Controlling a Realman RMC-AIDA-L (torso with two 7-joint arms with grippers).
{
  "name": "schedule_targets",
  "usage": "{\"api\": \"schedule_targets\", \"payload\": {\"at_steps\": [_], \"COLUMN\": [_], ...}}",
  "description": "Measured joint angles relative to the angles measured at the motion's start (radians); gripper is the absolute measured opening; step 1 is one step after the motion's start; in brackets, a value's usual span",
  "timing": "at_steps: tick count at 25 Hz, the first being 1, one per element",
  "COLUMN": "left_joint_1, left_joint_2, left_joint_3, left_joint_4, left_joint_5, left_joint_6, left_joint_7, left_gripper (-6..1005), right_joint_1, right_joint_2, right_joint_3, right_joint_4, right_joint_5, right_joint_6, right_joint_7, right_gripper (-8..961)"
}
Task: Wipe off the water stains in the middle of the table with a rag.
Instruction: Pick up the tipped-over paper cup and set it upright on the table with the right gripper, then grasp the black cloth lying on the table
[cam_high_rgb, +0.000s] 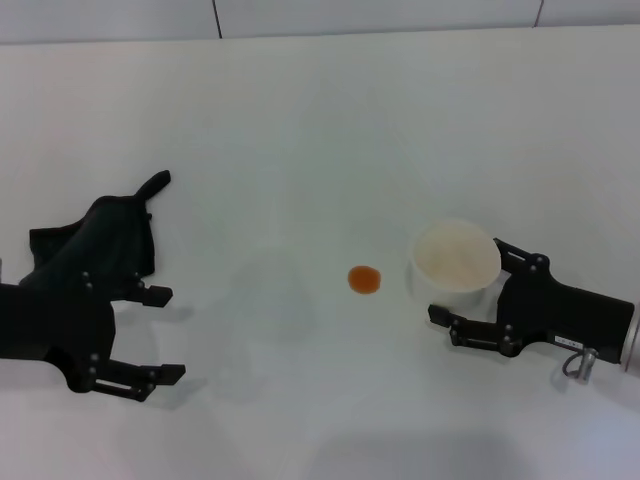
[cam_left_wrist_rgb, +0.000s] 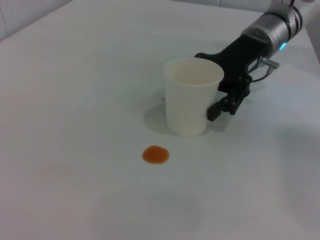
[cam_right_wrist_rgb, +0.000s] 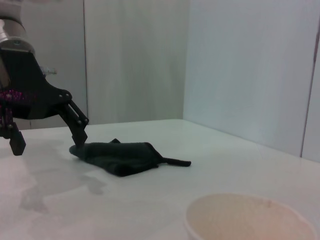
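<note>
The water stain (cam_high_rgb: 364, 279) is one small round orange-brown spot in the middle of the white table (cam_high_rgb: 300, 120); the left wrist view also shows the stain (cam_left_wrist_rgb: 155, 154). The black rag (cam_high_rgb: 105, 235) lies flat at the left, its pointed tail toward the far side. My left gripper (cam_high_rgb: 158, 335) stands open just in front of the rag, one fingertip by its near edge, holding nothing. The right wrist view shows the rag (cam_right_wrist_rgb: 122, 156) beside that left gripper (cam_right_wrist_rgb: 47, 142). My right gripper (cam_high_rgb: 465, 278) is open, its fingers on either side of the whitish cup (cam_high_rgb: 456, 258).
The cup (cam_left_wrist_rgb: 192, 95) stands upright a short way right of the stain, with the right gripper (cam_left_wrist_rgb: 204, 86) and its arm at its right side. The cup's rim (cam_right_wrist_rgb: 250, 217) fills the near part of the right wrist view. A wall runs along the table's far edge.
</note>
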Motion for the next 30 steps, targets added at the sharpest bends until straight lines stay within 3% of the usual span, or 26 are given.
{"api": "schedule_targets", "payload": {"at_steps": [8, 15, 24, 29, 30], "left_joint_1": [0.001, 0.003, 0.013, 0.015, 0.015], "left_joint_2": [0.001, 0.001, 0.002, 0.004, 0.004], "left_joint_3": [0.002, -0.001, -0.01, -0.015, -0.016], "left_joint_4": [0.0, 0.0, 0.0, 0.0, 0.0], "left_joint_5": [0.0, 0.0, 0.0, 0.0, 0.0], "left_joint_6": [0.0, -0.003, -0.005, -0.003, -0.004], "left_joint_7": [-0.002, -0.004, -0.006, -0.009, -0.013], "left_gripper": [885, 885, 885, 885, 885], "right_joint_1": [-0.003, -0.065, -0.113, -0.16, -0.16], "right_joint_2": [-0.01, -0.025, -0.068, -0.112, -0.112], "right_joint_3": [-0.004, -0.007, -0.002, 0.003, 0.003], "right_joint_4": [-0.003, -0.094, -0.249, -0.501, -0.501], "right_joint_5": [0.0, -0.039, -0.177, -0.362, -0.362], "right_joint_6": [0.008, 0.008, 0.002, -0.021, -0.021], "right_joint_7": [0.011, 0.058, 0.259, 0.582, 0.582], "right_gripper": [860, 860, 855, 852, 851]}}
